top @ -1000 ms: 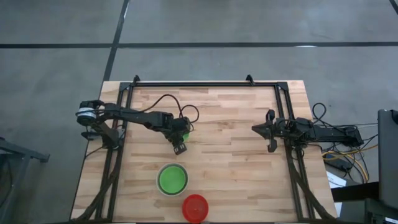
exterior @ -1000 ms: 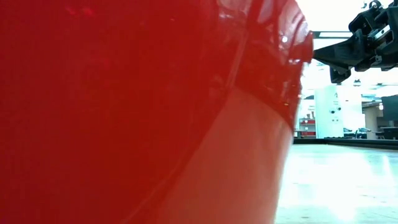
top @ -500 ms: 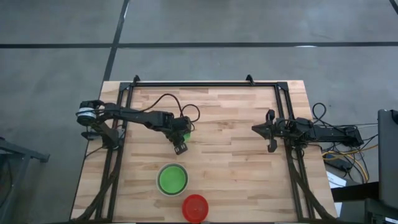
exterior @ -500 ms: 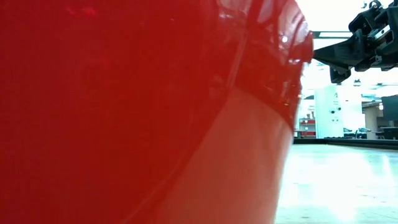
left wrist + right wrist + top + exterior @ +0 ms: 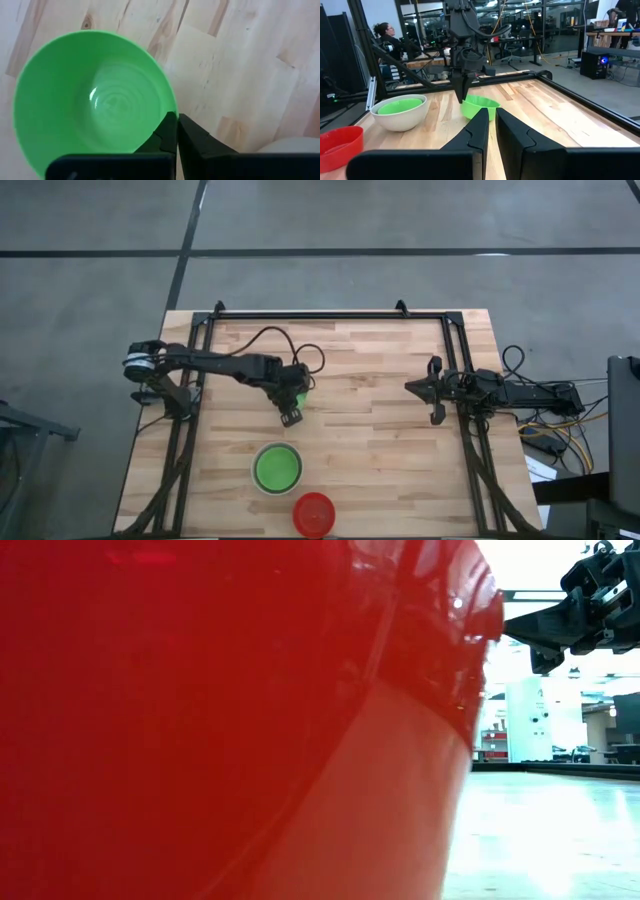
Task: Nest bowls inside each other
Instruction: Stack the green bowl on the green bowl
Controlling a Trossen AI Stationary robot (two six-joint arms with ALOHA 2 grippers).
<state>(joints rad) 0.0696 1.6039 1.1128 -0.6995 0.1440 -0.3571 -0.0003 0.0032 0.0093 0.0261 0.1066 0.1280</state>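
Left gripper [image 5: 291,406] points straight down mid-table, pinching the rim of a green bowl [image 5: 90,97].

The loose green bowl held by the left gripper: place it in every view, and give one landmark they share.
High view: the green bowl is mostly hidden under the left gripper, left of centre.
Low view: not in it; the red bowl blocks the picture.
Left wrist view: fills the left, rim pinched.
Right wrist view: centre, tilted.
Landmark: the white bowl, seen in high, left wrist and right wrist views.
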